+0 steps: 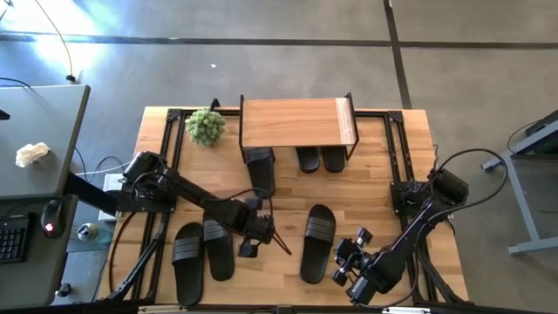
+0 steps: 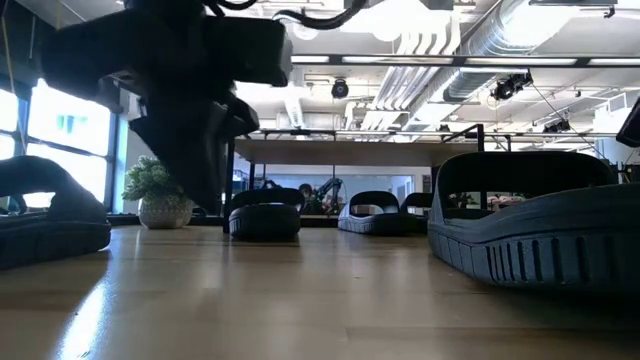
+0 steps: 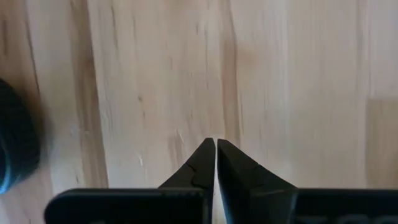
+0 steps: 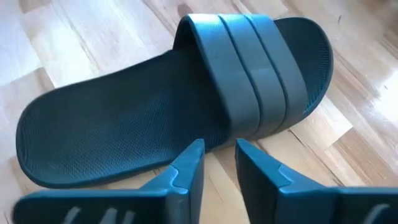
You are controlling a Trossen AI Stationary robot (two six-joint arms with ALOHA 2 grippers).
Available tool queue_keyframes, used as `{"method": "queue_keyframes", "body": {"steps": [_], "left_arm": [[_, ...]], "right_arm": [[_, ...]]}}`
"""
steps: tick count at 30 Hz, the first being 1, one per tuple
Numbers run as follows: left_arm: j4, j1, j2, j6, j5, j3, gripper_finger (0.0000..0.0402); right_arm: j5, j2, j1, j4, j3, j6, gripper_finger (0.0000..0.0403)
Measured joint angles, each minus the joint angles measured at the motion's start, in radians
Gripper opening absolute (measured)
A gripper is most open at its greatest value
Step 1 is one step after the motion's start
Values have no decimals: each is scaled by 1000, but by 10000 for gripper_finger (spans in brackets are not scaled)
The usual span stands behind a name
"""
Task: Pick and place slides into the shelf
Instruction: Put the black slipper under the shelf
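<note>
Hovering over bare wood near the worktop's front edge, the left gripper (image 3: 216, 149) is clenched on nothing. The right gripper (image 4: 219, 155), slightly parted, faces a black ribbed rubber slide (image 4: 186, 99) lying flat near the front edge. Three slides sit under the light wooden shelf (image 1: 296, 122) at the back edge.

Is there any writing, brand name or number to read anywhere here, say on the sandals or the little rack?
None can be read.
The slides: ribbed strap and textured sole only, no brand showing.
The shelf: plain wood, no label.
The keyboard on the side desk: keys too small to read.
</note>
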Motion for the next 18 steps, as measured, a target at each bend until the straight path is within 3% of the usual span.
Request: {"method": "queue_keyframes", "body": {"steps": [11, 18], "left_arm": [[-39, -122, -58, -64, -10, 0, 3], [-40, -146, -59, -98, -48, 0, 3]], "right_arm": [[30, 26, -18, -8, 0, -2, 217], [7, 71, -50, -1, 0, 21, 236]]}}
